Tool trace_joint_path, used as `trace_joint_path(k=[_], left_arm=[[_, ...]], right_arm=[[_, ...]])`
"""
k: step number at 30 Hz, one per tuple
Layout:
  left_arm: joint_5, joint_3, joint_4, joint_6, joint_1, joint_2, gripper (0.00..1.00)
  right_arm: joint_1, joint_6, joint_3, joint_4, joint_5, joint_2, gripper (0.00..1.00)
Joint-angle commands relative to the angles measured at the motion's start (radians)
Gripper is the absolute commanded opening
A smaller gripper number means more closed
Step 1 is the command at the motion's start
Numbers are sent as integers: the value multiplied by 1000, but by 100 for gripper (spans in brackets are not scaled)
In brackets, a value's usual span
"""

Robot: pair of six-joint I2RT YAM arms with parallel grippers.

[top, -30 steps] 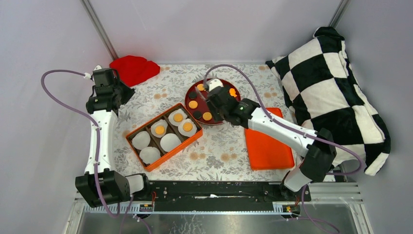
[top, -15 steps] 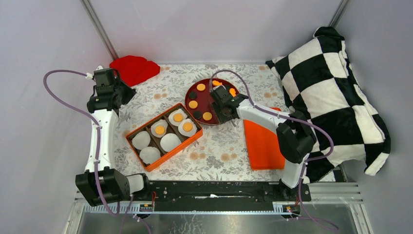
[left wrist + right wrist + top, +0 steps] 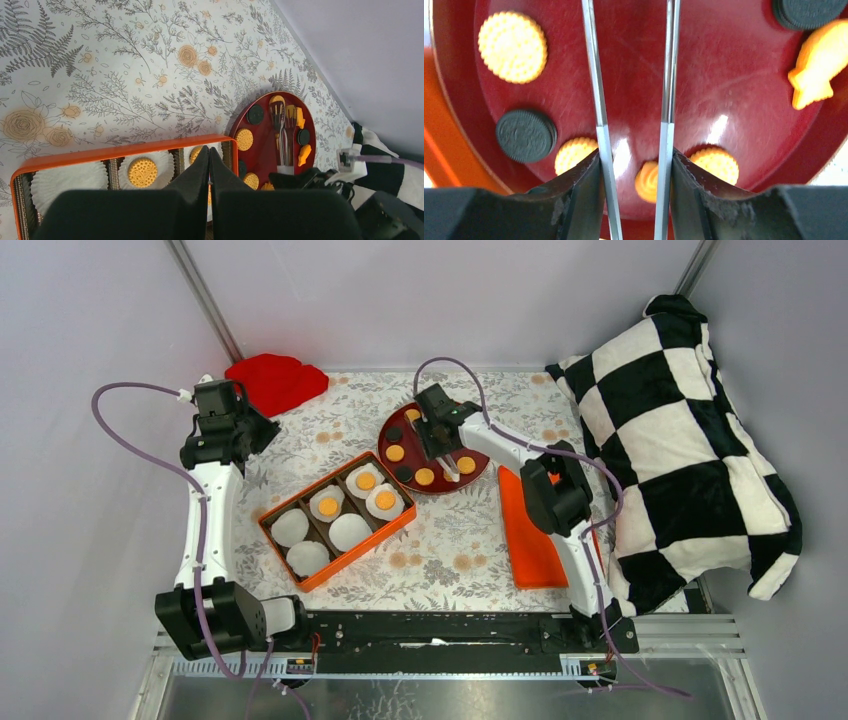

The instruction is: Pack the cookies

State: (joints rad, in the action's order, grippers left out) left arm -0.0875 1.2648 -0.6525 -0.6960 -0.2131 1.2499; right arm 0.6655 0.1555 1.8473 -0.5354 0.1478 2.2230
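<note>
Round orange-yellow cookies [image 3: 396,453] lie on a dark red plate [image 3: 383,437] with dark round and fish-shaped ones. Three more cookies [image 3: 366,481] sit on white liners in the orange tray [image 3: 352,549]. My right gripper [image 3: 440,443] hovers over the plate, holding metal tongs [image 3: 451,469]. In the right wrist view the tong blades [image 3: 594,75] run between the gripper [image 3: 634,152] fingers with a gap between them, above a swirled cookie [image 3: 649,180]. My left gripper [image 3: 209,150] is shut and empty, high over the table behind and left of the tray.
An orange lid [image 3: 530,535] lies right of the plate, under the right arm. A red cloth [image 3: 275,380] sits at the back left. A black-and-white checkered pillow [image 3: 690,430] fills the right side. Three liners [image 3: 308,558] in the tray hold nothing.
The right arm has folded in, its wrist moving to the plate's far side with the tongs now pointing away from me, to the plate's back left. The left arm has barely moved.
</note>
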Motion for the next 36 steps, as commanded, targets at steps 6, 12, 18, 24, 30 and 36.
trace_joint_path(k=[6,12,18,24,30,36], left_arm=[[1,-15,34,19,-2,7,1],[-9,-15,33,19,-2,7,1],[-12,-4,25,19,-2,-10,1],[-8,16,7,21,-2,-8,0],[2,55,-14,24,-2,7,0],[4,77,-29,27,-2,6,0]], right_arm=[[-41,-14,166,-28,-74,105,49],[-41,-16,190,-37,-135,87,19],[-38,0,-2,41,-170,-128,0],[-10,8,-237,79,-183,-418,0],[102,15,-378,61,-192,-601,0],[312,-1,-375,12,-251,-633,0]])
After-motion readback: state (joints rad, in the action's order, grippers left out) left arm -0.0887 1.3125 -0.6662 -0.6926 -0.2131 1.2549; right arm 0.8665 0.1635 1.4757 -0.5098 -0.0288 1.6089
